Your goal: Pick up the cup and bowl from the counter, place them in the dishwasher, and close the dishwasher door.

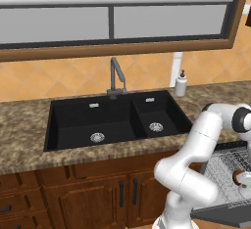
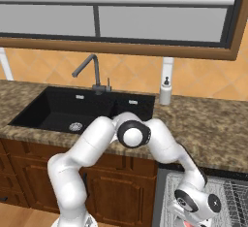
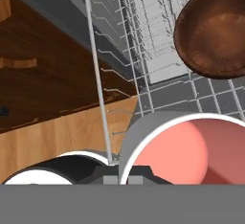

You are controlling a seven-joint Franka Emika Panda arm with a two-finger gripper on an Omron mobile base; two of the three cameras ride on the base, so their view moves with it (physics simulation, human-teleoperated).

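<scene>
No brand, label or writing could be read on any surface. The hand sat low over the dishwasher's wire rack, its dark finger tips barely showing at the bottom edge of the hand view; the jaws were slightly apart with the cup's rim between them. At the tips was the cup, its white rim and salmon-red round face very close to the camera, held by its rim over the rack. Beyond it, in the same rack, lay the bowl, glossy reddish-brown, apart from the cup. A thin grey rack wire ran up the view beside the cup, and past the rack edge showed brown wooden cabinet fronts and a lighter wooden floor. In the left base view the arm bent down to the right over the open dishwasher, where the light grey rack stood pulled out and a small reddish-brown round shape, likely the bowl, sat among the wires; the dishwasher door lay down, open, under the rack. In the right base view the wrist hung low above the rack at the lower right. The speckled tabletop carried a black double sink with a dark faucet, and a white soap dispenser stood near the wall, to the right of the sink.
</scene>
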